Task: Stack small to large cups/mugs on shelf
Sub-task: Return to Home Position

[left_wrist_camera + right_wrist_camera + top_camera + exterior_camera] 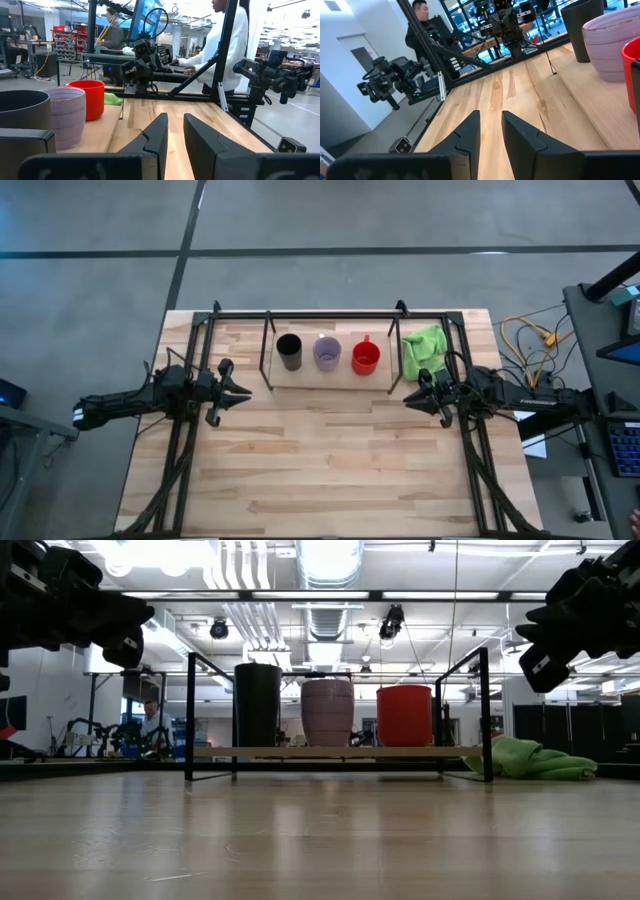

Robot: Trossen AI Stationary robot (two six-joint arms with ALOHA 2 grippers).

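Observation:
Three cups stand upright in a row on the wooden board of the low black-rod shelf (330, 378) at the table's far middle. From left to right they are the black tumbler (289, 351), the pale purple cup (327, 352) and the red mug (365, 357), whose handle points to the far side. They stand apart from one another in the low view: tumbler (258, 705), purple cup (328, 712), red mug (404, 715). My left gripper (246, 391) hovers left of the shelf's near corner, and my right gripper (407, 395) hovers right of it. Both point inward, fingers close together and empty.
A bright green cloth (426, 350) lies on the table just right of the shelf. The black table frame's rods (330, 313) run along the far edge and both sides. Bare wood lies between the grippers and toward the near edge. People stand beyond the table (227, 45) (420, 25).

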